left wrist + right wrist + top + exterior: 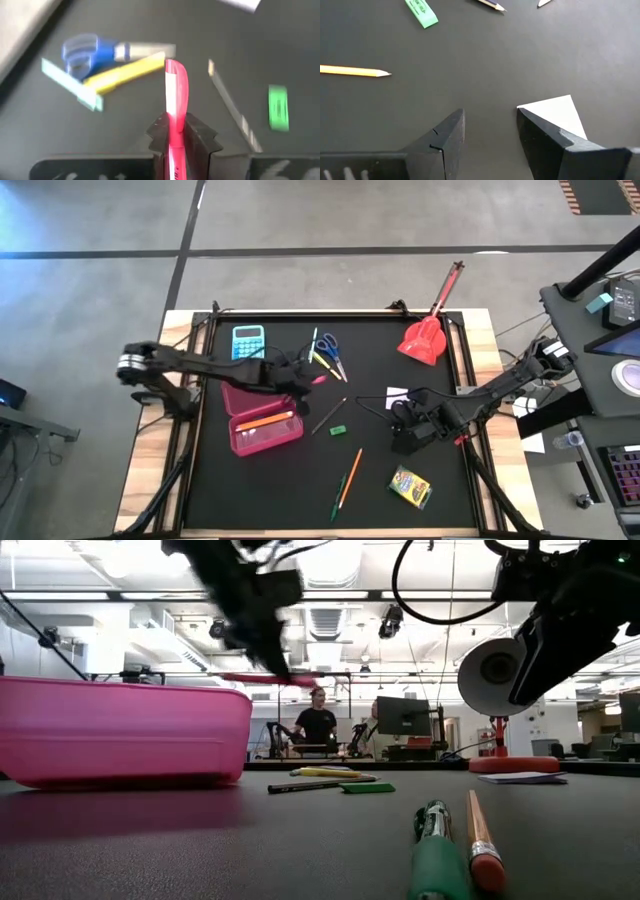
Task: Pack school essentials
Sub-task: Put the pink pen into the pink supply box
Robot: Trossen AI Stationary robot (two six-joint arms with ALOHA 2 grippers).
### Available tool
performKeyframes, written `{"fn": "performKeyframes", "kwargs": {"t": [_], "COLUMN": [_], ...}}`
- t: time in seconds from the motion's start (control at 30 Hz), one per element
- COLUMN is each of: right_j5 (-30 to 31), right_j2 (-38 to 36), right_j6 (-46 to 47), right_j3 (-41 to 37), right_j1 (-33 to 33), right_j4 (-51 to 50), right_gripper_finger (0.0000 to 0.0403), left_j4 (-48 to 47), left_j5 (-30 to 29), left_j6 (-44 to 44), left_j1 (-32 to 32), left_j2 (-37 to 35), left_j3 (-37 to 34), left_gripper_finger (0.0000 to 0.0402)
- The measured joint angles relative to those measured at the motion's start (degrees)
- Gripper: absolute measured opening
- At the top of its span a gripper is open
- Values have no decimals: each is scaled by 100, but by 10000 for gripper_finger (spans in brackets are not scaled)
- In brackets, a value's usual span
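My left gripper (303, 388) hangs above the mat, just right of the open pink pencil case (265, 426), and is shut on a pink pen (176, 85). An orange pencil (262, 421) lies in the case. Blue-handled scissors (86, 52), a yellow marker (125, 75) and a teal ruler (70, 85) lie together at the far middle. A dark pencil (328, 415) and a green eraser (337, 429) lie mid-mat. An orange pencil (351, 475), a green pen (338, 498) and the crayon box (410, 487) lie near the front. My right gripper (490, 135) hovers open beside a white paper (557, 112). My left gripper pinches the pink pen's barrel (175, 122) between its two fingers. The pen runs along the fingers, and its rounded end (176, 67) sticks out past the fingertips. The fingers slant down from the table's left. The pen is lifted clear of the mat (268, 680).
A blue calculator (248, 340) lies at the far left of the mat, and a red long-handled scoop (425, 338) at the far right. Bare black mat (290, 490) lies in front of the case. People stand in the room behind.
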Motion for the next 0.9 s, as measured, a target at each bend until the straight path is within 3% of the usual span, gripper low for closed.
{"fn": "performKeyframes", "kwargs": {"t": [0.13, 0.37, 0.6, 0.9], "right_j5": [80, 166, 495, 894], "right_j2": [0, 0, 0, 0], "right_j6": [-135, -353, -300, 379], "right_j3": [0, 0, 0, 0], "right_j1": [0, 0, 0, 0], "right_j4": [124, 330, 798, 973], "right_gripper_finger": [171, 171, 171, 171], "left_j4": [-509, -278, 409, 379], "left_j5": [9, -100, 120, 407], "left_j6": [-956, -2534, -2594, -2328], "left_j1": [-485, -1339, -1512, -1508], "left_j2": [-652, -1381, -1375, -1357], "left_j3": [-668, -2034, -2584, -2607], "left_gripper_finger": [19, 19, 32, 94]}}
